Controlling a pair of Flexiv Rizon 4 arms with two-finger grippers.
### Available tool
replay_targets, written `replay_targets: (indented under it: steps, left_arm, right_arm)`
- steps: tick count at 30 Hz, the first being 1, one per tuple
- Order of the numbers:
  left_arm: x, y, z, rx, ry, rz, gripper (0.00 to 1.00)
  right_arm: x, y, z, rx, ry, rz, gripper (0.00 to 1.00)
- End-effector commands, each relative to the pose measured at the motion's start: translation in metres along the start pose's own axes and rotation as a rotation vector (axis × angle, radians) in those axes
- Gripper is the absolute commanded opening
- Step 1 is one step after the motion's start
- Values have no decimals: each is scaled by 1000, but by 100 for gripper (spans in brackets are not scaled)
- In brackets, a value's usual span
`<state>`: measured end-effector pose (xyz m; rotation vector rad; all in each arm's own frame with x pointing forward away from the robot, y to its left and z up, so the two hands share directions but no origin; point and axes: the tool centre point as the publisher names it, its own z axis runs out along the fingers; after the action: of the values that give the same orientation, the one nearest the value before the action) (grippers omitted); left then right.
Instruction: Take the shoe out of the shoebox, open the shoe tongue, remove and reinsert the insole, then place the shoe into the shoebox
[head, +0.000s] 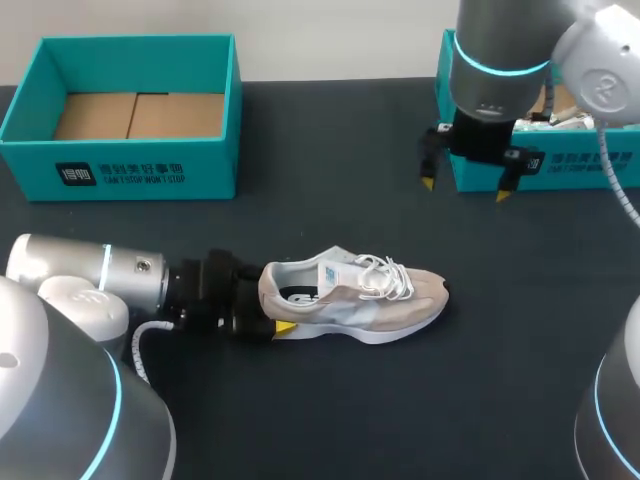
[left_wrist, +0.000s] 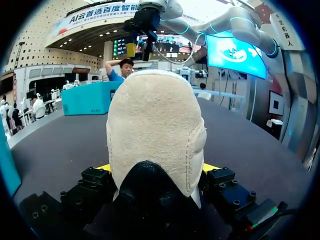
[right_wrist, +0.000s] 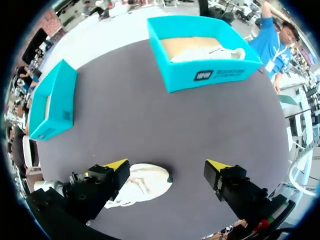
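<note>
A beige and white sneaker (head: 350, 295) with white laces lies on its sole on the dark table, toe to the right. My left gripper (head: 270, 312) is at its heel, one yellow tip showing under the heel's near side. From the left wrist, the heel (left_wrist: 155, 125) fills the space between the fingers and both yellow tips press its sides, so my left gripper (left_wrist: 156, 167) is shut on it. My right gripper (head: 465, 188) hangs open and empty above the table, in front of the right shoebox (head: 570, 165). From the right wrist, the sneaker (right_wrist: 145, 185) lies far below my right gripper (right_wrist: 166, 164).
An empty teal shoebox (head: 120, 170) with a cardboard floor stands at the back left. The right shoebox (right_wrist: 210, 75) holds another pale shoe (right_wrist: 210, 52). The left box (right_wrist: 50, 110) also shows from the right wrist. Dark tabletop (head: 400, 420) lies in front of the sneaker.
</note>
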<state>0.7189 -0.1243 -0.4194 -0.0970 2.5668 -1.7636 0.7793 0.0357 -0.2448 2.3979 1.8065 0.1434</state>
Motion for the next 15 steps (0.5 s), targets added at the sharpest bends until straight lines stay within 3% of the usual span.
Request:
replay_targets:
  steps: [1, 8, 15]
  left_arm:
    - [0, 3, 0, -3, 2, -1, 0]
    - [0, 3, 0, -3, 2, -1, 0]
    - [0, 3, 0, -3, 2, -1, 0]
  right_arm:
    - [32, -24, 14, -1, -15, 0, 100]
    - [79, -63, 6, 11, -88, 15, 100]
    - [115, -89, 9, 20, -139, 46, 100]
